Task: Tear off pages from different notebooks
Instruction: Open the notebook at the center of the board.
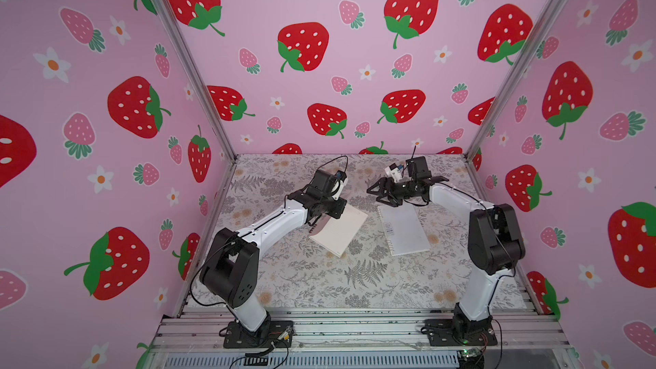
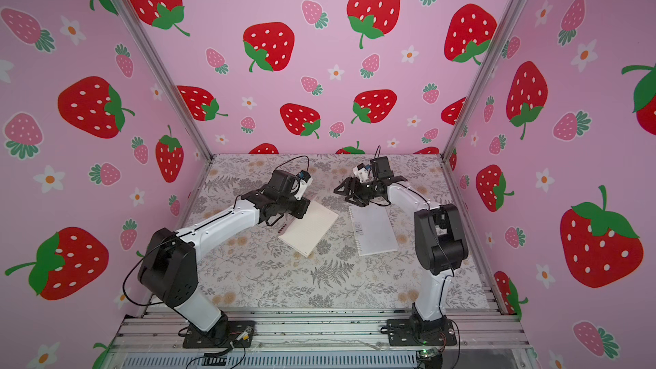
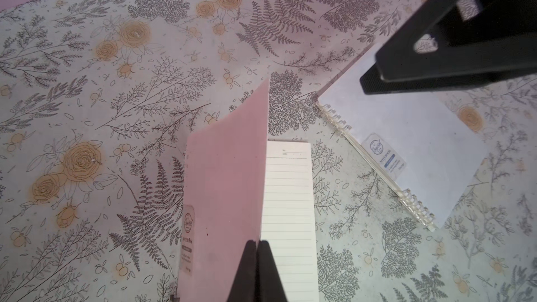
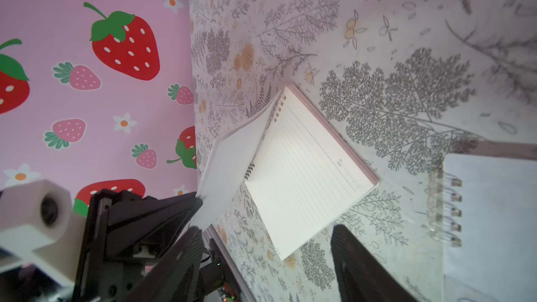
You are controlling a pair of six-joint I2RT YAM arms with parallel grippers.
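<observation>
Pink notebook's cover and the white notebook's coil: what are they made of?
Pink notebook's cover: thin matte card or plastic sheet; lifted, it curves smoothly, no glare. White notebook's coil: seemingly clear plastic; loops look translucent, pale metal not ruled out.

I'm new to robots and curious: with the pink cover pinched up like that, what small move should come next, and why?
Probably swing the pink cover further back. The left end effector is shut on it, holding it raised above the lined page, and the open right end effector needs room to reach that page.

"NOTEBOOK" on white notebook (image 3: 427, 143) label (image 3: 384, 156) (blurry)
</observation>
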